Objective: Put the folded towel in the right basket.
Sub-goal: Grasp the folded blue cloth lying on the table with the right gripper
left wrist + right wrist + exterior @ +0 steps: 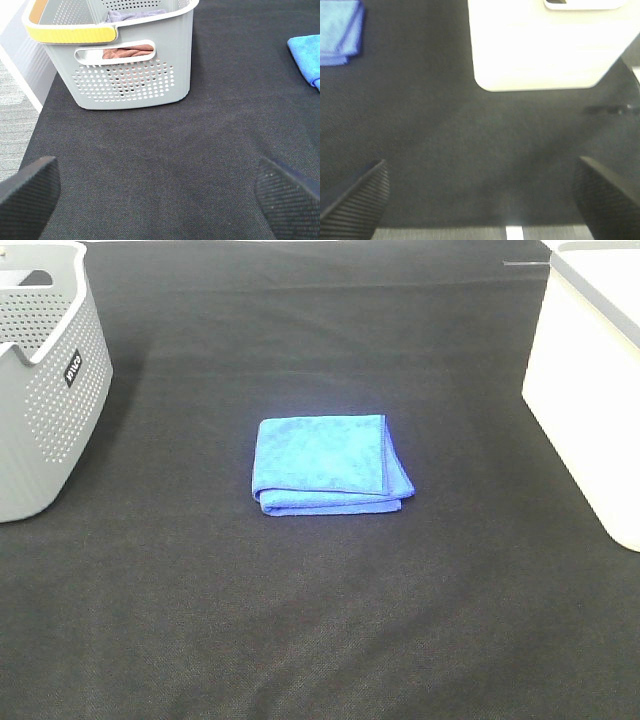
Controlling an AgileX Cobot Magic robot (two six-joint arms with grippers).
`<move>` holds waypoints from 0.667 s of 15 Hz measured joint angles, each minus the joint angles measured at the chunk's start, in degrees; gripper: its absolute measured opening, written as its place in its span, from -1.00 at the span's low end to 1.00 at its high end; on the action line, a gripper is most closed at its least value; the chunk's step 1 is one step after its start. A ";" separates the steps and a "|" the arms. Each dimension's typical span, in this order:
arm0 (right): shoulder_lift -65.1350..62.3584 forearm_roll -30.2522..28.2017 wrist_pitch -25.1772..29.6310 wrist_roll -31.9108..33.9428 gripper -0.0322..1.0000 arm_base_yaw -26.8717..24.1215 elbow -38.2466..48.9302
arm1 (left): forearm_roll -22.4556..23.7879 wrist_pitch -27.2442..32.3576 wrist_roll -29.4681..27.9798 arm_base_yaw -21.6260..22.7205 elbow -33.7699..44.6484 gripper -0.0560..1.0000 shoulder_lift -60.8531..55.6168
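Under everything, a black woven table cover (320, 640), dull and rough-looking, probably chosen to stop cloth and baskets from sliding.

At the right edge of the high view, a plain white smooth-walled plastic basket (590, 390), only partly in frame. Set well apart from the middle, likely for easy reach by the right arm alone. Destination for the task.

At the left edge, a grey perforated plastic basket (50, 430) with a yellow strip on its rim, holding brownish and grey cloth, glimpsed over the rim and through the handle slot in the left wrist view. No part in this job.

Between the two baskets, near the centre of the table, a bright blue folded microfibre towel (328, 465). Lying flat, roughly square, with layered edges showing on the near side and the right side. Touching neither basket and neither arm; put midway, presumably for reach from either side.

Left gripper (160, 200): spread wide, nothing between the ribbed black pads, hovering over bare table cover near the grey basket.

Right gripper (480, 200): likewise wide apart and holding nothing, over bare table cover in front of the white basket, with the towel off at a corner of its view.

Neither in sight from the high camera, so both held back from the work area. No start made on the task; by the layout, a job for the right arm.
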 joint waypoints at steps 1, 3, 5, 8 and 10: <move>6.93 0.11 -0.06 0.00 0.91 0.00 -1.83 | 0.00 0.00 0.00 0.00 0.00 0.98 0.00; 23.49 1.26 0.69 0.00 0.91 0.00 -8.82 | 0.00 0.00 0.00 0.00 0.00 0.98 0.00; 42.00 4.76 4.41 0.80 0.91 0.00 -21.66 | 0.00 0.00 0.00 0.00 0.00 0.98 0.00; 67.21 9.68 6.47 -1.60 0.91 0.00 -41.60 | 0.00 0.00 0.00 0.00 0.00 0.98 0.00; 75.17 11.69 6.59 -2.69 0.91 0.00 -49.45 | 0.00 0.00 0.00 0.00 0.00 0.98 0.00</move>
